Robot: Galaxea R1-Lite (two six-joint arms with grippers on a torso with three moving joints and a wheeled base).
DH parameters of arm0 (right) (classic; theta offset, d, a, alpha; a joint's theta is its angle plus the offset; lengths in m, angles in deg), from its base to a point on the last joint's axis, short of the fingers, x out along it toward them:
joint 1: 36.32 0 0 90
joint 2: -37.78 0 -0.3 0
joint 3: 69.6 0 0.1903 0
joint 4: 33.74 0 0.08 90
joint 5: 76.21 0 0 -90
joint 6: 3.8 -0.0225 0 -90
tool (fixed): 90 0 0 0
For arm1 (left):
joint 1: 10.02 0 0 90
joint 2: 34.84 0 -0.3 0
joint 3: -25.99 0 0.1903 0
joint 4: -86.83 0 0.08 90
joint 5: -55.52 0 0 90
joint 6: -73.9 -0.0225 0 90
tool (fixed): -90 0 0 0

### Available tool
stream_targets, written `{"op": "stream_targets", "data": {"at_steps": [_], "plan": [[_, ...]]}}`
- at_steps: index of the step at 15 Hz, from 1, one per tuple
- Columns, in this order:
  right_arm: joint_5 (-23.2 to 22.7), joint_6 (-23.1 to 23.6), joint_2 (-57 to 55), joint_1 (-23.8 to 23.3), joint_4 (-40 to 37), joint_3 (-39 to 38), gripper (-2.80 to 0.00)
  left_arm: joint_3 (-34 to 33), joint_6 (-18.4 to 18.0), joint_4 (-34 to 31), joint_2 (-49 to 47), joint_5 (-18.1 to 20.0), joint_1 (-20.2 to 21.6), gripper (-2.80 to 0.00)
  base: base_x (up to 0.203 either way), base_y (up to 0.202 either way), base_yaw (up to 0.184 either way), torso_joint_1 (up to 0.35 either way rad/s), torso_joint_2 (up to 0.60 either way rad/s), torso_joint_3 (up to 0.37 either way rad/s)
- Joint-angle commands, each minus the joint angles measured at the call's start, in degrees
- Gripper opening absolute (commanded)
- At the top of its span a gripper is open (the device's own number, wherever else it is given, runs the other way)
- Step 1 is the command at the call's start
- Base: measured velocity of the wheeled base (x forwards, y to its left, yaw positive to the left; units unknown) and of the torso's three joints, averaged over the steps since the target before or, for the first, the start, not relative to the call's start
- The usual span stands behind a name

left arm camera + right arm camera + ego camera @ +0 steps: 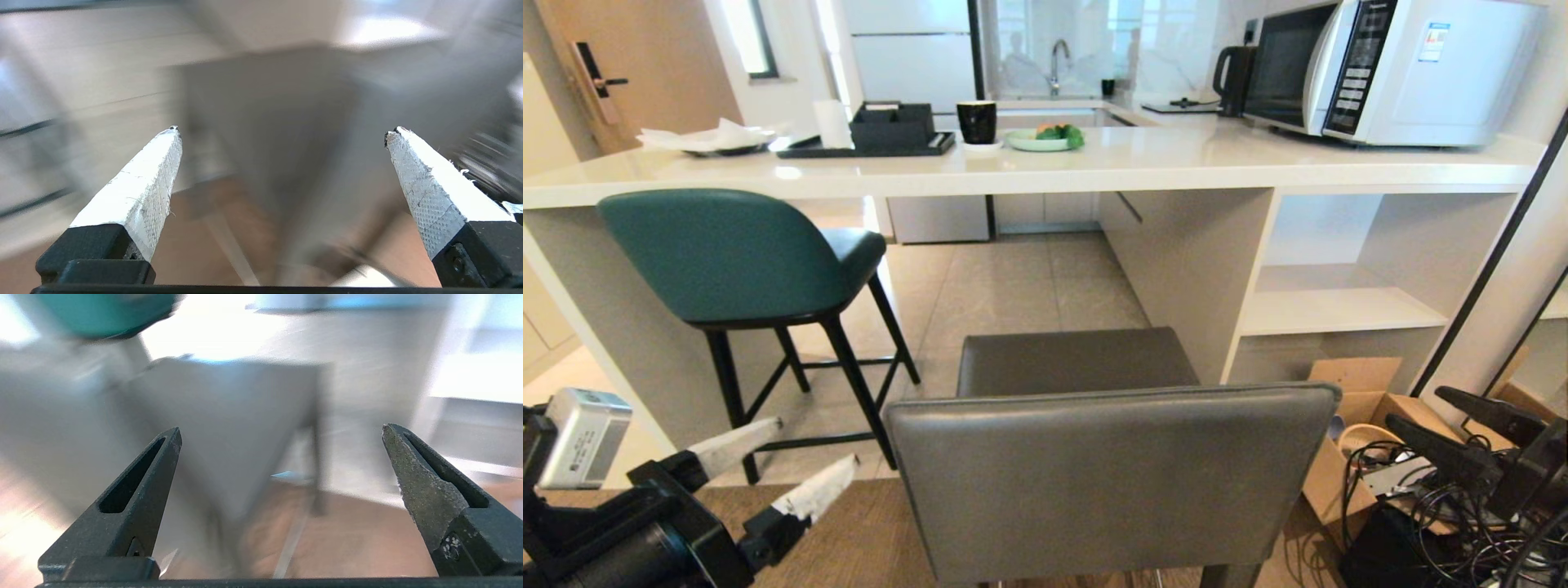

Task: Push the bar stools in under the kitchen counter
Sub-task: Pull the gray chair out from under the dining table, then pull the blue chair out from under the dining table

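Two stools out from the bench (1029,167): teal stool (727,253) half under, grey stool (1111,465) fully clear. Left gripper (780,465) and right gripper (1445,420) flanking the grey back, jaws wide, probably readied for pushing.

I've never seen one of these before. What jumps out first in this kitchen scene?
Two tall stools: a dark grey stool right in front, standing clear of the white counter, and a teal stool to its left, partly tucked under. At the bottom corners, the left hand and right hand both hang open, touching neither.
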Motion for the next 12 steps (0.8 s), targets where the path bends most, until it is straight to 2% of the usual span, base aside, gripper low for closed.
{"op": "stream_targets", "data": {"at_steps": [1, 2, 4, 5, 6, 8, 10, 12], "plan": [[9.9, 0.1, 1.1, -0.9, 0.4, 1.0, 0.00, 5.2, 0.1, -11.7, 7.5, -6.5, 4.3, 0.00, 0.000, 0.000, 0.000, 0.000, 0.00, 0.000], [14.1, 0.1, 1.2, -0.8, 0.1, 1.3, 0.00, 7.0, -0.1, -17.4, 9.6, -8.8, 5.3, 0.00, 0.000, 0.000, 0.000, 0.000, 0.00, 0.000], [19.7, 0.1, 2.2, -0.7, -1.4, 2.4, 0.00, 9.8, -1.0, -29.7, 12.8, -12.8, 6.6, 0.00, 0.000, 0.000, 0.000, 0.000, 0.00, 0.000], [22.4, 0.1, 3.0, -0.6, -3.5, 3.6, 0.00, 12.2, -1.0, -34.3, 14.3, -14.0, 6.9, 0.00, 0.000, 0.000, 0.000, 0.000, 0.00, 0.000], [24.6, 0.1, 4.4, -0.6, -6.5, 5.4, 0.00, 13.8, -0.1, -36.1, 15.4, -14.6, 7.0, 0.00, 0.000, 0.000, 0.000, 0.000, 0.00, 0.000], [29.8, 0.0, 9.1, 0.4, -18.9, 10.0, 0.00, 15.4, 0.3, -36.5, 15.4, -16.7, 7.2, 0.00, 0.000, 0.000, 0.000, 0.000, 0.00, 0.000], [35.2, -1.1, 16.1, 3.2, -36.0, 16.3, 0.00, 16.6, 0.3, -36.5, 14.2, -22.5, 7.1, 0.00, 0.000, 0.000, 0.000, 0.000, 0.00, 0.000], [38.0, -5.8, 24.5, 8.3, -53.1, 23.6, 0.00, 16.7, 0.3, -36.5, 14.5, -24.0, 7.0, 0.00, 0.000, 0.000, 0.000, 0.000, 0.00, 0.000]]}}
